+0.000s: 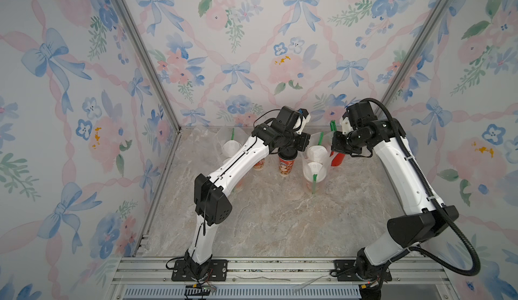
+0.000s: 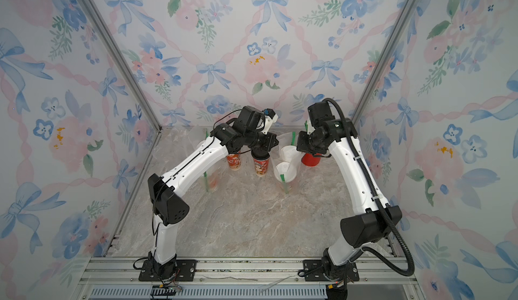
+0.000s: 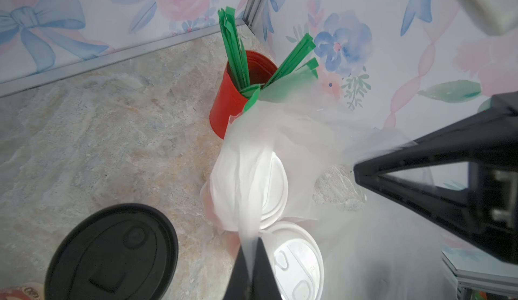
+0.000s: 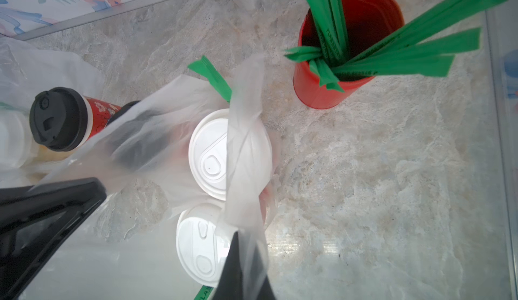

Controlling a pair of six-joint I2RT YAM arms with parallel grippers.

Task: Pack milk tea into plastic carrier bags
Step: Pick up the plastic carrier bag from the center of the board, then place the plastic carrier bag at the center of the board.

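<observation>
Clenched on bag [image 1: 308, 182] handles: left end effector [image 3: 252, 246] from 9 o'clock, right end effector [image 4: 241, 238] from 3. Stood at counter's [image 1: 280, 214] 1 o'clock, two white-lidded cups [image 4: 208, 155] inside, lined 12-to-6, equally near both.

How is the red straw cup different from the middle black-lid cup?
The plain red cup is open on top; the red printed paper cup wears a black lid. The plain cup holds green straws; the printed cup shows none. Both stand upright on the marble table.
</observation>
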